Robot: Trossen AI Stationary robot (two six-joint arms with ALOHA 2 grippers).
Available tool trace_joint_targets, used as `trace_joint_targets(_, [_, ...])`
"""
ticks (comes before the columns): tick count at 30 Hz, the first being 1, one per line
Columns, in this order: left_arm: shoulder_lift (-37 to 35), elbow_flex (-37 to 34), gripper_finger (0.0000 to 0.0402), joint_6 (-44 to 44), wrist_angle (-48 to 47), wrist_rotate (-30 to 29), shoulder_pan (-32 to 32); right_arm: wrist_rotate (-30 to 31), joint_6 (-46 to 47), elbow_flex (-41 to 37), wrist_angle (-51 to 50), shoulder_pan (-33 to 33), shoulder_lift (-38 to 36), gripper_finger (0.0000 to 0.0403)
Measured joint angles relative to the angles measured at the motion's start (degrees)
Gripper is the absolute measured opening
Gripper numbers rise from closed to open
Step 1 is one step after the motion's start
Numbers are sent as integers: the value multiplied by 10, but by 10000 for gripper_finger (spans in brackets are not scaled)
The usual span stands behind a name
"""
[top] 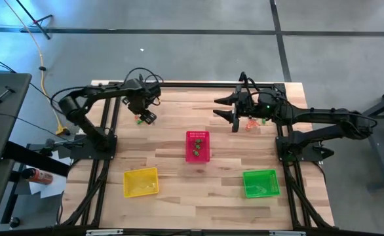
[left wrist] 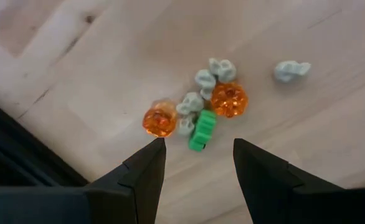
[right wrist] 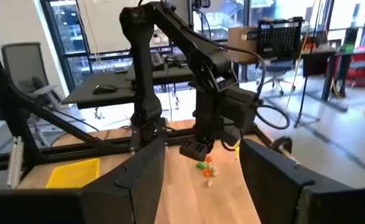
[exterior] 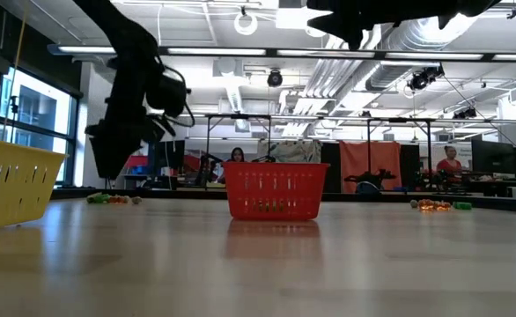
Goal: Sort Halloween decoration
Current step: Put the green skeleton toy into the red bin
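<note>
Few trinkets lie in the red basket (top: 198,145); clusters wait at ten and two o'clock beneath the spread, empty left gripper (top: 147,117) and right gripper (top: 226,109).

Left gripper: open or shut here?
Open. The left gripper shows a clear gap between its fingers, hovering empty above the orange, green and pale trinkets.

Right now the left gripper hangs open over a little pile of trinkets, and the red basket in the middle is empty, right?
Not quite. The red basket is not empty: the high view shows a few small dark pieces inside it. The rest holds: the left gripper hangs open over the trinkets.
</note>
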Motion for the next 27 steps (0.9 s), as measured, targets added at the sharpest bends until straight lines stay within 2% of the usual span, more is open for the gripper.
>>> trace_joint_targets(11, [11,-3,165,29,19,16,-1,-1,39,0,-31,0,0,202])
trace_joint_targets(17, [12,-51,139,25,28,23,-11,-1,39,0,-31,0,0,202])
trace_joint_targets(21, [12,-87,130,19,74,19,-16,3,34,0,-31,0,0,202])
trace_joint_targets(27, [11,-95,129,10,97,21,-16,18,34,0,-31,0,0,202])
